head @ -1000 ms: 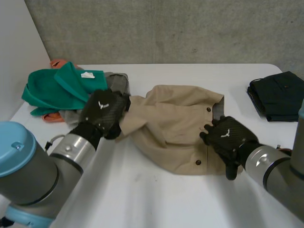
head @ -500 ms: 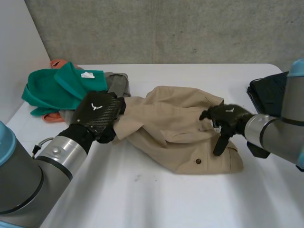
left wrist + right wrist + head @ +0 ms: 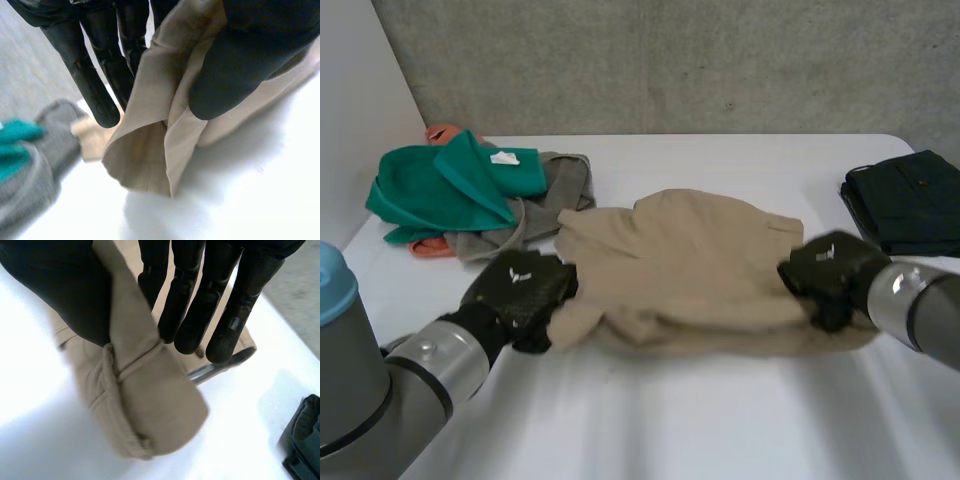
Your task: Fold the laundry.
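Fingers (image 3: 97, 90) of my left hand (image 3: 525, 295) lie straight against one face of the tan garment (image 3: 690, 265), and the thumb bears on the other face, so a doubled bit of its left end is pinched between them. My right hand (image 3: 830, 275) does the same at the opposite end: straight fingers (image 3: 187, 320) behind, thumb in front, a thick rolled hem clamped between. I judge both pinches are there to lift the cloth off the table, so that it hangs between my hands (the near edge still looks lumpy to me). The garment itself lies across the middle of the white table (image 3: 700, 420), spanning the gap between the two hands and resting on the surface. Further out, a green cloth (image 3: 440, 185), a grey cloth (image 3: 560, 185) and something orange (image 3: 442, 132) sit heaped at the far left corner, probably waiting their turn. A dark folded garment (image 3: 905, 200) lies at the far right, well apart, likely the done stack.
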Robot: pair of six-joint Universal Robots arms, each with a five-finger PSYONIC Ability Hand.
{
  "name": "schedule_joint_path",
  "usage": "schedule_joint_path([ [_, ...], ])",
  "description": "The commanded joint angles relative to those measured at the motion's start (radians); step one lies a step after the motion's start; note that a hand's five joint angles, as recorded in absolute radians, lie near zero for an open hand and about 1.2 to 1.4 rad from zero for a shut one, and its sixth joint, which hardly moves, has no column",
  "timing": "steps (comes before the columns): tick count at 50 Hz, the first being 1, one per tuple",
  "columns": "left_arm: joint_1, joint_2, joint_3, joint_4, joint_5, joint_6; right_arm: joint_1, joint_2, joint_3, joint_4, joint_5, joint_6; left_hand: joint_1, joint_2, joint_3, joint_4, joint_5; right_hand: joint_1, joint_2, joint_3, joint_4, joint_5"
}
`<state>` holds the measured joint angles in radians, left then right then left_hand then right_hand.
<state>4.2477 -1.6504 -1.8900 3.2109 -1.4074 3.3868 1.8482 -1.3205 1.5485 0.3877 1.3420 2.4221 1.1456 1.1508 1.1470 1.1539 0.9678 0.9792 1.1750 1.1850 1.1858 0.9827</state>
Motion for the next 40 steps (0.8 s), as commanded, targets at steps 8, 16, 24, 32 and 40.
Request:
schedule_joint_path([
  [8,0.015,-0.252,0.258,-0.053,-0.005,0.054,0.012,0.102,-0.066,-0.076,0.049,-0.144,0.192,0.187,0.191,0.184,0.196,0.417,0.221,0.211,0.210,0.239],
  [16,0.015,-0.370,0.705,0.171,-0.061,0.131,0.065,0.193,-0.499,-0.454,0.198,0.005,0.242,0.237,0.241,0.234,0.245,0.417,0.221,0.211,0.210,0.239],
  [24,0.032,-0.364,0.898,0.536,-0.093,0.125,0.080,0.118,-0.518,-0.906,0.236,0.006,0.251,0.246,0.249,0.242,0.254,0.417,0.221,0.211,0.210,0.239],
  [32,0.034,-0.362,0.757,0.577,-0.082,0.080,0.140,0.118,-0.424,-0.813,0.232,0.006,0.251,0.246,0.249,0.242,0.254,0.417,0.221,0.211,0.210,0.239],
  [40,0.021,-0.374,0.487,0.583,-0.073,0.062,0.157,0.161,-0.236,-0.793,0.224,0.006,0.251,0.246,0.249,0.242,0.254,0.417,0.221,0.211,0.210,0.239],
])
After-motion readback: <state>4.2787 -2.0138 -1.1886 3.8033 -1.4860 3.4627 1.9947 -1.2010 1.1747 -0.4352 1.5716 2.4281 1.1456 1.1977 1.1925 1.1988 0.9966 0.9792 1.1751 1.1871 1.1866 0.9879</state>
